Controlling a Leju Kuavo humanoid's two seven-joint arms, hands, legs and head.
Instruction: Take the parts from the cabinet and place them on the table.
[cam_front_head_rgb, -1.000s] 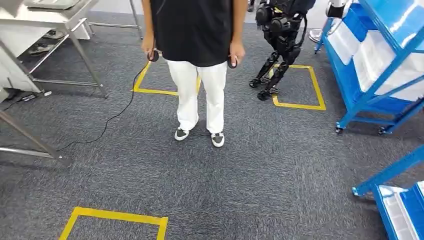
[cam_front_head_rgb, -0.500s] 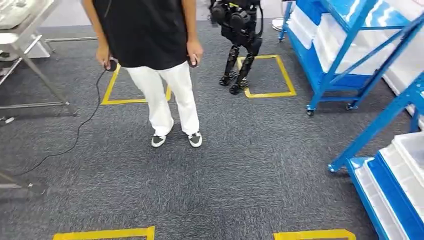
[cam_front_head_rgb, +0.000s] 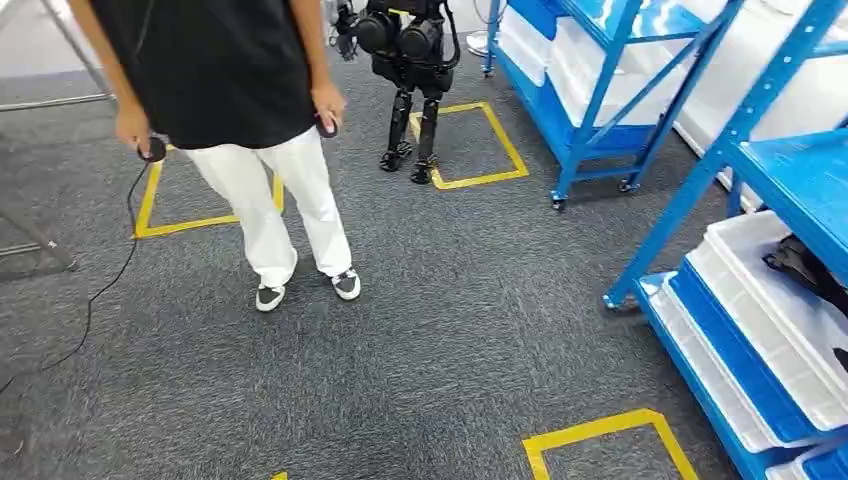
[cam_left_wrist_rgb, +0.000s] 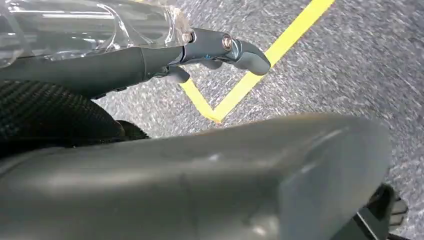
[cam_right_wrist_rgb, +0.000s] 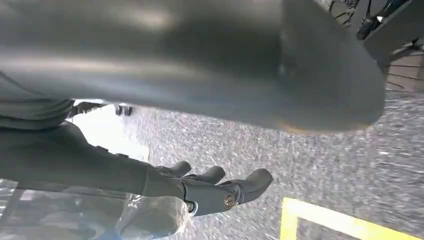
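Head view: a person (cam_front_head_rgb: 230, 90) is standing on grey carpet (cam_front_head_rgb: 420, 350); blue cabinet (cam_front_head_rgb: 760, 210) at right is carrying white trays (cam_front_head_rgb: 770, 320), one holding a dark part (cam_front_head_rgb: 805, 268). Wrist views: left robot hand (cam_left_wrist_rgb: 200, 50) and right robot hand (cam_right_wrist_rgb: 200, 187) are hanging over taped floor, fingers extended, apart, holding nothing.

Cabinet (cam_front_head_rgb: 700, 160): blue steel shelving rack, open-sided, with slanted uprights; stands on grey carpet at 3 o'clock in the head view, running toward 1 o'clock. White trays (cam_front_head_rgb: 770, 320) in blue frames sit on the low shelf, angled and stacked close.

Part (cam_front_head_rgb: 805, 268): dark black item, shape unclear, lying in the upper white tray at 3 o'clock, partly under the blue shelf edge.
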